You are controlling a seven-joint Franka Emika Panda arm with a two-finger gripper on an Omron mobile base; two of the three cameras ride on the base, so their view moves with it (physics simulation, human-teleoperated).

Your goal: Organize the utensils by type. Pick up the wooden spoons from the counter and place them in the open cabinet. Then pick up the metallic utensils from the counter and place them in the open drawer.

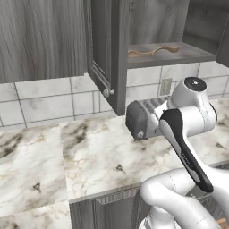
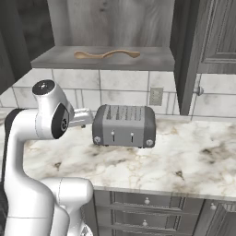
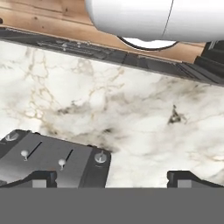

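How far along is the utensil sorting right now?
Done: pale tan wooden spoons lie on the dark grey open cabinet's shelf. In hand: nothing; the open gripper points at white marbled counter beside the grey toaster. Left: any metallic utensils for the drawer.

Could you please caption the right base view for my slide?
Wooden spoon lies on the open cabinet shelf above the toaster on the marble counter.

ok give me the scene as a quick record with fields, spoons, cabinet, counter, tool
spoons: two wooden spoons lying end to end on the cabinet shelf
cabinet: open cabinet, door swung out
counter: marble counter with a grey toaster by the tiled wall
tool: tool open, holding nothing, above the counter beside the toaster
left to do: no utensil seen on the visible counter
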